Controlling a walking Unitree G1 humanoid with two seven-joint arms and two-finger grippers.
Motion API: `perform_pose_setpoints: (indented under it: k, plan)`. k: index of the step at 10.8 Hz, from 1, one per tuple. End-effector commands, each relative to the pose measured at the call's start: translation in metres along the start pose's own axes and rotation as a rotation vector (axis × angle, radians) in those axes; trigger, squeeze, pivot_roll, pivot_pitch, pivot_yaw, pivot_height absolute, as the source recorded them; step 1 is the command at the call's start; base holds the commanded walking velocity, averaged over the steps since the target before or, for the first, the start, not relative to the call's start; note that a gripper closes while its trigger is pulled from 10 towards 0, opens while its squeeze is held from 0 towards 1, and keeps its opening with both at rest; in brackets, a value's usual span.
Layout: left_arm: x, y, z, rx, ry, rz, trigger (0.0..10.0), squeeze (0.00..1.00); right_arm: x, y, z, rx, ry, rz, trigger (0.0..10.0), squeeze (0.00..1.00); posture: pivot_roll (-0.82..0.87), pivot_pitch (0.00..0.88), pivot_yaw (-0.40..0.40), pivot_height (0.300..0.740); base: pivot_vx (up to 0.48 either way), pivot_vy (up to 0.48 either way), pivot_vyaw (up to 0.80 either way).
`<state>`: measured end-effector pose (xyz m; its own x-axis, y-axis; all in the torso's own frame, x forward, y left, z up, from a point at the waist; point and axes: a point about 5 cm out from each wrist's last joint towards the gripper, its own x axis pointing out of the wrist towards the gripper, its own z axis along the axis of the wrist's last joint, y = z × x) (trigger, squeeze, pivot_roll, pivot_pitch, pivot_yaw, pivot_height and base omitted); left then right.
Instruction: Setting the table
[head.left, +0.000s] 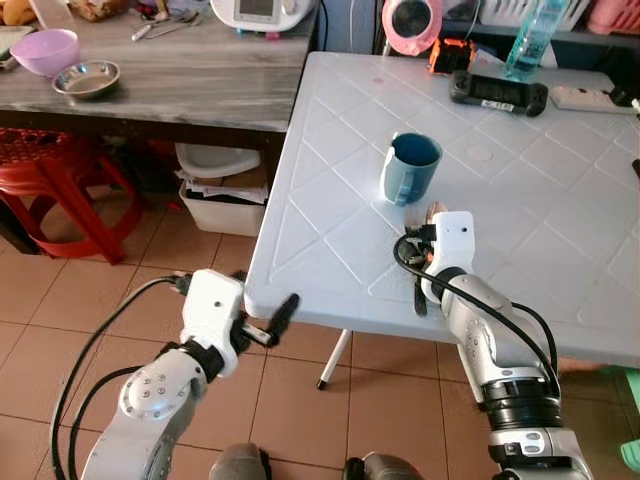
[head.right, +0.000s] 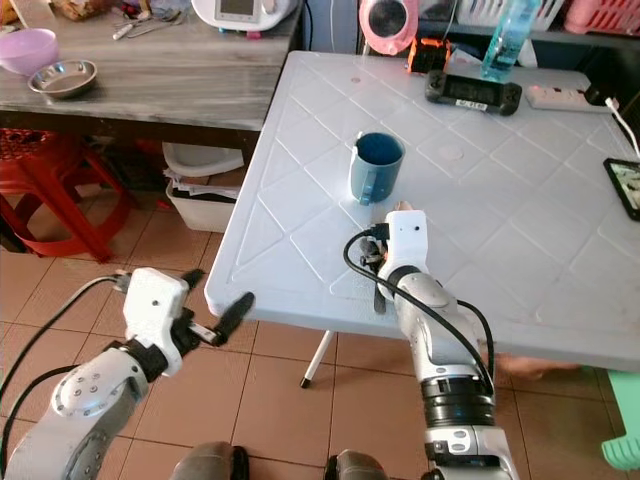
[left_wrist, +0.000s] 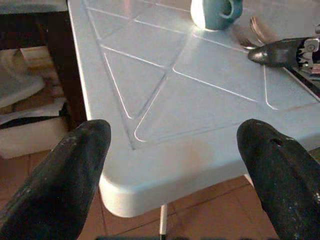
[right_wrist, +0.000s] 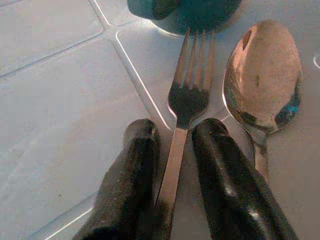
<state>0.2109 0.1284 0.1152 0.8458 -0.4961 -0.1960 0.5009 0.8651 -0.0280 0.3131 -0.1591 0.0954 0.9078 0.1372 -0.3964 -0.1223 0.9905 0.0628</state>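
Note:
A blue mug (head.left: 410, 167) stands upright on the white plastic table (head.left: 520, 200). Just short of the mug, my right gripper (right_wrist: 175, 132) rests on the table top, open a little around the handle of a fork (right_wrist: 187, 95) whose tines point at the mug's base. A spoon (right_wrist: 262, 75) lies flat beside the fork, bowl toward the mug. My left gripper (head.left: 265, 300) is open at the table's near left corner (left_wrist: 150, 190), level with its edge, holding nothing.
A grey wooden counter (head.left: 200, 80) at back left carries a purple bowl (head.left: 45, 50) and a steel bowl (head.left: 87, 78). Below it are a red stool (head.left: 50, 175) and a white bin (head.left: 220, 190). A black controller (head.left: 498, 93) and bottle (head.left: 530, 40) sit at the table's far side.

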Motion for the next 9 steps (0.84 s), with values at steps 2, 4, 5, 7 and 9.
perform_pose_setpoints:
  k: [2,4,5,7,9]
  plan:
    - [0.003,-0.002,-0.002,0.011,0.002,-0.02,10.0,0.0,-0.002,-0.01,-0.045,0.078,0.213,-0.048,0.0,0.0,0.09,0.0,-0.011,0.74,0.0,0.0,0.0]
    - [0.009,-0.003,-0.003,0.013,-0.012,-0.044,10.0,0.0,0.0,-0.011,-0.048,0.061,0.227,-0.042,0.0,0.0,0.08,0.0,-0.016,0.74,0.0,0.0,0.0]
    - [0.013,-0.004,-0.001,-0.004,-0.045,-0.063,10.0,0.0,0.001,-0.011,-0.047,0.066,0.223,-0.051,0.0,0.0,0.07,0.0,-0.016,0.74,0.0,0.0,0.0]
    - [0.023,0.003,0.012,-0.074,-0.144,0.008,10.0,0.0,0.004,-0.007,-0.029,0.095,0.109,-0.084,0.0,0.0,0.06,0.0,-0.018,0.74,0.0,0.0,0.0]
    - [0.029,0.009,0.012,-0.055,-0.143,0.049,10.0,0.0,0.002,0.007,-0.013,0.128,0.009,-0.006,0.0,0.0,0.05,0.0,-0.027,0.74,0.0,0.135,0.0]
